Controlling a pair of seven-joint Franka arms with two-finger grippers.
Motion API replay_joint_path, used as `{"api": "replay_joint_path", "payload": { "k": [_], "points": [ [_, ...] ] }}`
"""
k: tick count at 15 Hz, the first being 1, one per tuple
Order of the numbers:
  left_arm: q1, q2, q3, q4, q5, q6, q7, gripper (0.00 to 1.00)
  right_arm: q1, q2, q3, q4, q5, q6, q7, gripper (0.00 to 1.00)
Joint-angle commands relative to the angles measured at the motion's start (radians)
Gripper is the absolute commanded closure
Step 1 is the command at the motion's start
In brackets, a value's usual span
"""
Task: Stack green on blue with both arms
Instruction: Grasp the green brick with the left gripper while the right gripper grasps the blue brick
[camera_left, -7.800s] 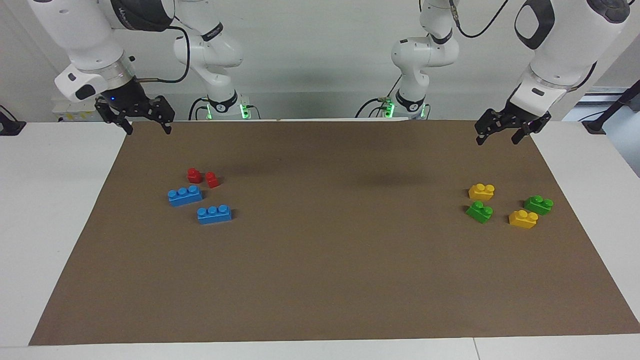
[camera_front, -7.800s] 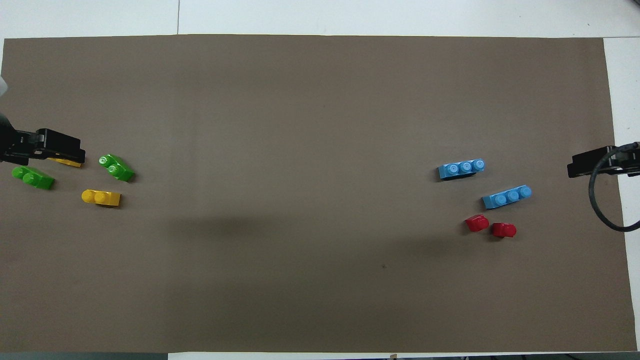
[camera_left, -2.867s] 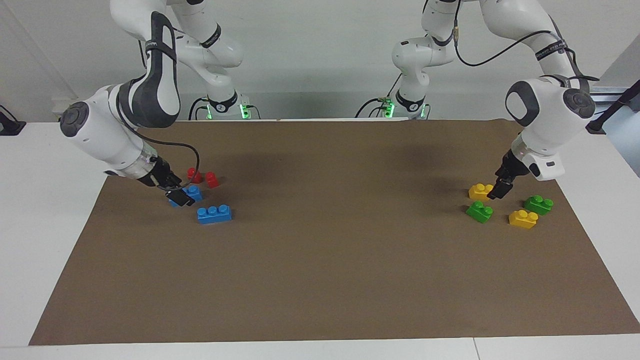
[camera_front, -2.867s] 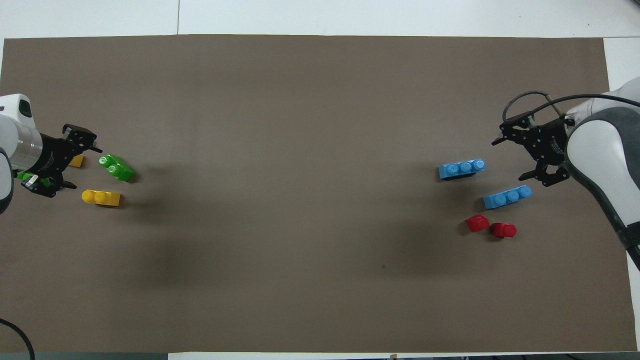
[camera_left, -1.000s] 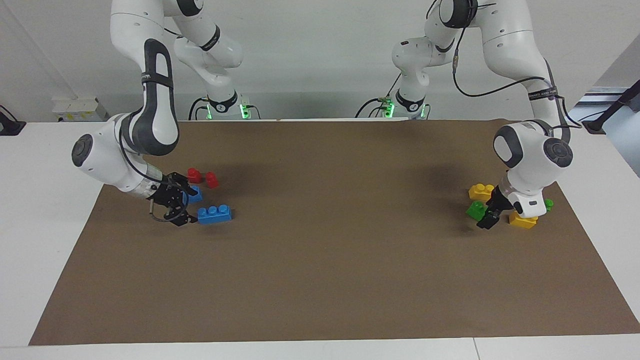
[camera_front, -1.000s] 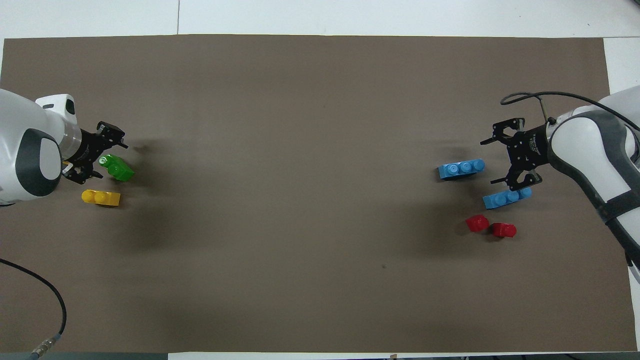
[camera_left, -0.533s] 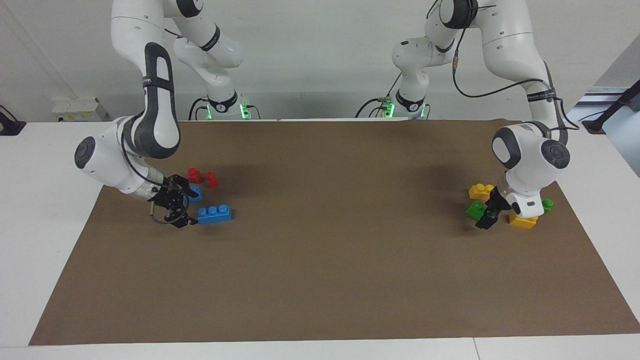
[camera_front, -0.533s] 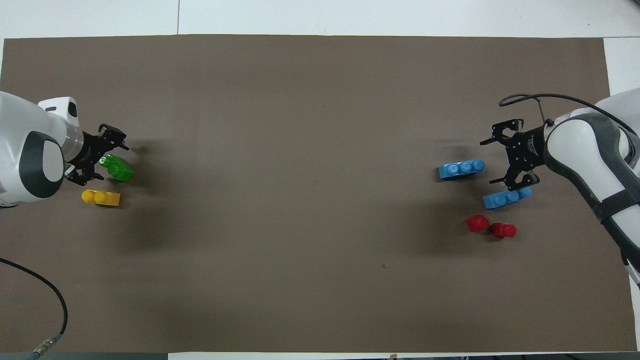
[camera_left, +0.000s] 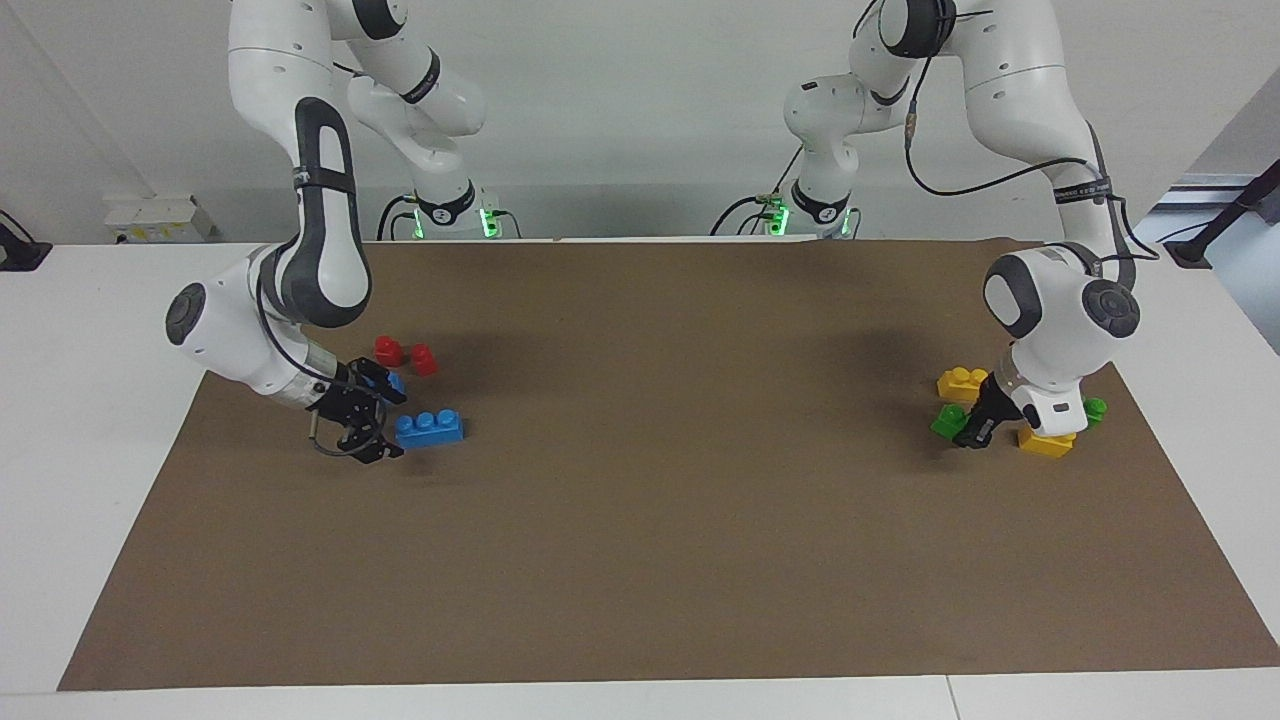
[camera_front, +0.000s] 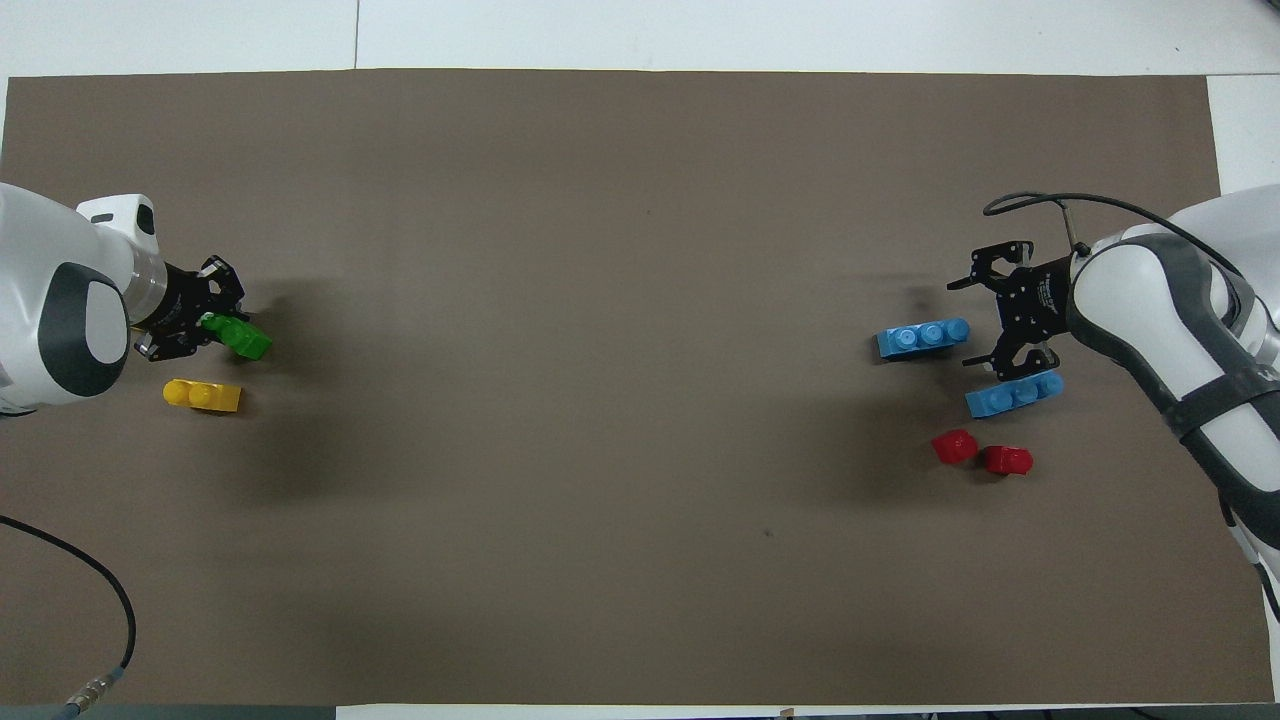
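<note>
One green brick (camera_left: 945, 420) (camera_front: 240, 338) lies on the brown mat at the left arm's end. My left gripper (camera_left: 972, 428) (camera_front: 203, 318) is low on it, fingers closed on its end. The second green brick (camera_left: 1096, 408) peeks out beside the left arm. One blue brick (camera_left: 430, 428) (camera_front: 922, 338) lies at the right arm's end. My right gripper (camera_left: 385, 425) (camera_front: 962, 325) is open and low, its fingers not yet around that brick. The second blue brick (camera_left: 393, 384) (camera_front: 1015, 393) lies nearer to the robots, partly hidden by the right gripper in the facing view.
Two red bricks (camera_left: 388, 350) (camera_front: 955, 445) lie nearer to the robots than the blue ones. Two yellow bricks (camera_left: 962, 380) (camera_left: 1045, 442) flank the green one; one also shows in the overhead view (camera_front: 202, 395). The brown mat (camera_left: 640, 500) covers the table.
Both arms came down from above the mat's ends. The left gripper's fingers have closed in on the green brick, which shifted slightly. The right gripper moved up to the blue brick's end.
</note>
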Motion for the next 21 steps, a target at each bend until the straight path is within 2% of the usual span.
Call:
{"api": "replay_joint_path", "payload": {
  "k": [1, 4, 8, 12, 13, 15, 18, 19, 21],
  "points": [
    [0.007, -0.005, -0.001, -0.01, 0.003, 0.021, 0.022, 1.0, -0.002, -0.005, 0.005, -0.015, 0.025, 0.027, -0.005, 0.0],
    [0.002, -0.003, -0.002, -0.007, 0.003, 0.02, 0.033, 1.0, -0.002, -0.007, 0.005, -0.02, 0.025, 0.027, -0.016, 0.01],
    [-0.006, -0.005, -0.002, 0.008, -0.011, 0.012, 0.016, 1.0, -0.002, -0.011, 0.005, -0.05, 0.025, 0.049, -0.066, 0.09],
    [-0.015, -0.034, -0.013, 0.013, -0.011, 0.023, -0.18, 1.0, -0.002, -0.013, 0.005, -0.055, 0.025, 0.05, -0.076, 0.22],
    [-0.024, -0.043, -0.014, 0.013, -0.014, 0.023, -0.221, 1.0, -0.002, -0.013, 0.005, -0.055, 0.025, 0.05, -0.076, 0.31],
    [-0.029, -0.071, -0.016, 0.015, -0.056, 0.023, -0.312, 1.0, -0.002, -0.014, 0.005, -0.056, 0.025, 0.052, -0.077, 0.58],
    [-0.067, -0.121, -0.016, 0.01, -0.068, 0.01, -0.442, 1.0, -0.002, -0.014, 0.005, -0.056, 0.025, 0.052, -0.079, 0.81],
    [-0.085, -0.131, -0.016, 0.01, -0.07, 0.006, -0.506, 1.0, -0.002, -0.014, 0.004, -0.056, 0.025, 0.052, -0.079, 0.91],
    [-0.134, -0.151, -0.014, 0.007, -0.07, 0.004, -0.628, 1.0, -0.002, -0.013, 0.004, -0.053, 0.025, 0.05, -0.082, 1.0]
  ]
}}
